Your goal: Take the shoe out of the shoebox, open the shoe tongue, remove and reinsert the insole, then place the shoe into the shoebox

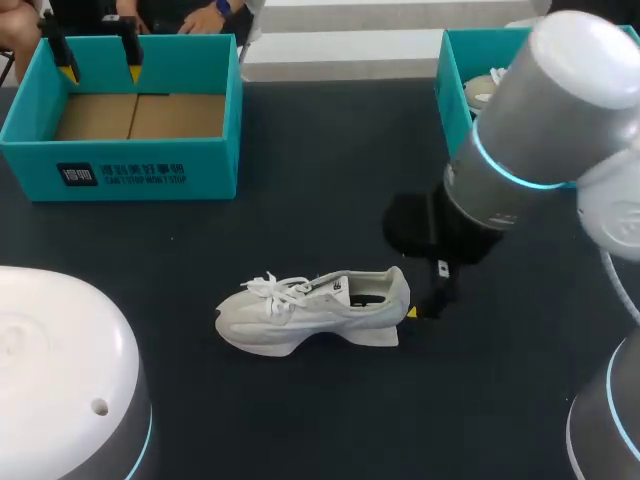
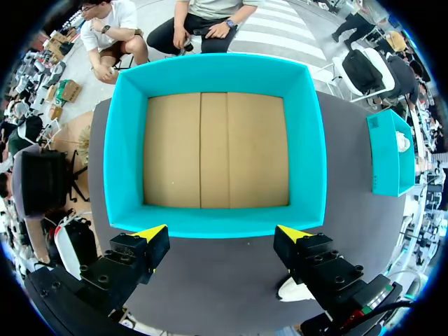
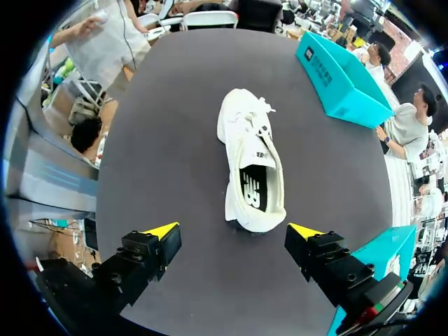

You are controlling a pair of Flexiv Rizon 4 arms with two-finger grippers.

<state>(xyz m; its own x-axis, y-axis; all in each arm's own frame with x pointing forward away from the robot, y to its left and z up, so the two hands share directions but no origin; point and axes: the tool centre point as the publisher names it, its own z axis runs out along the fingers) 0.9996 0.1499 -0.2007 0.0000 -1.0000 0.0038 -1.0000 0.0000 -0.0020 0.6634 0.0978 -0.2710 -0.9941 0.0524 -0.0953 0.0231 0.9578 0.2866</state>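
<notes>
A white sneaker [image 1: 310, 312] lies on its sole on the dark table, toe toward the left, and its black insole [image 3: 253, 189] shows through the opening. My right gripper [image 1: 420, 308] stands open just behind the heel; in the right wrist view the shoe [image 3: 252, 161] lies ahead of the gripper [image 3: 234, 229], heel nearest, untouched. The teal shoebox [image 1: 120, 170] at the back left holds nothing but its cardboard floor. My left gripper [image 1: 100, 72] hangs open above the box's near side. In the left wrist view the gripper [image 2: 222, 232] looks straight down over the box [image 2: 217, 70].
A second teal box [image 1: 455, 90] stands at the back right with another pale shoe [image 1: 485, 90] inside it, partly behind my right arm. My left arm's white base [image 1: 60, 380] fills the front left corner.
</notes>
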